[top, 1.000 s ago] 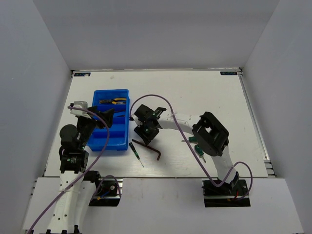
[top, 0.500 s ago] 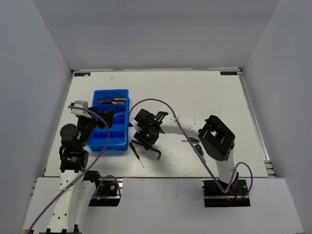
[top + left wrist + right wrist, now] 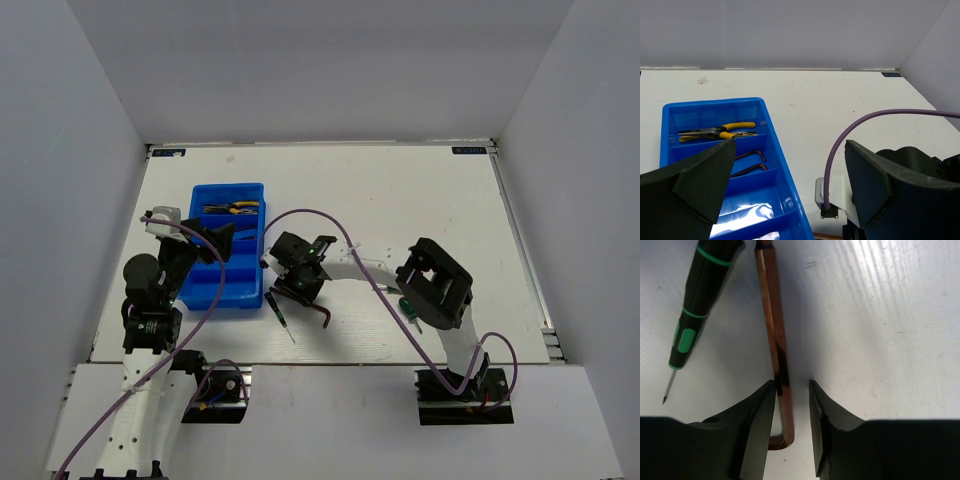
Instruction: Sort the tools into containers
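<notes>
While the right claw [image 3: 791, 386] hung low over the white tabletop [image 3: 880, 315], its two dark fingers [image 3: 757, 425] stood either side of a dark coppery L-shaped hex key [image 3: 775, 330]. And look at that gap: narrowly spread, not pinched, with a sliver of tabletop showing between the key's shaft and the finger on the right of the wrist view. The key lay flat, its long shaft running up between the fingers and its short bend tucked low between them (right at the bottom of the wrist view).

Just beside it, off to the left of that view, a thin black-and-green-handled screwdriver [image 3: 705, 280] lay on the tabletop, close to the key but not touching it. Over by the right arm's elbow, a stubby green-handled screwdriver [image 3: 407, 305] peeked out, partly hidden by the arm.

Across the way, the left claw [image 3: 790, 145] hovered over the blue rectangular plastic tray [image 3: 715, 102], fingers flung wide apart and gripping nothing. Inside the tray, yellow-handled pliers [image 3: 715, 131] sat in the farthest compartment, and two dark hex keys [image 3: 751, 154] lay in the next one toward the arm. A purple cable [image 3: 865, 117] arched across the left wrist view.
</notes>
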Controlling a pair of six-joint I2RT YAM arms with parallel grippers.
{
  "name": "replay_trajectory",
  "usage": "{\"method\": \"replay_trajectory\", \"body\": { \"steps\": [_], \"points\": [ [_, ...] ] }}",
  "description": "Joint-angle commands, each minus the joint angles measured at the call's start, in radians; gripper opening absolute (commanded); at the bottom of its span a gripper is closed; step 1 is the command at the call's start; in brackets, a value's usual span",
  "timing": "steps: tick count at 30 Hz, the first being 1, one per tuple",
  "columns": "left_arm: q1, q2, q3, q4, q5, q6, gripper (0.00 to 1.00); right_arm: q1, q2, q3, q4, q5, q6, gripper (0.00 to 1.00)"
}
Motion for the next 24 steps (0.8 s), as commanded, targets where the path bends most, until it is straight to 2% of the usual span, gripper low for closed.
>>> {"method": "replay_trajectory", "body": {
  "steps": [1,5,10,12,16,19,24],
  "points": [
    [0.005,-0.001,0.02,0.004,0.006,0.005,1.0,0.003,0.05,0.009,-0.007,0.08,-0.043,0.39],
    [0.005,-0.001,0.02,0.004,0.006,0.005,1.0,0.006,0.052,-0.021,-0.021,0.123,-0.064,0.3],
    [0.005,-0.001,0.02,0.004,0.006,0.005,1.0,0.0,0.05,-0.064,-0.036,0.118,-0.067,0.24],
    [0.005,-0.01,0.02,-0.005,0.006,0.005,1.0,-0.002,0.05,-0.075,-0.047,0.103,-0.067,0.18],
    [0.005,-0.01,0.02,-0.005,0.006,0.005,1.0,-0.023,0.058,-0.069,-0.073,0.051,-0.058,0.0],
    [0.005,-0.01,0.02,-0.005,0.006,0.005,1.0,-0.046,0.053,-0.052,-0.095,0.017,-0.057,0.0],
    [0.005,-0.01,0.02,-0.005,0.006,0.005,1.0,-0.089,-0.043,0.0,-0.113,0.031,-0.093,0.0]
  ]
}}
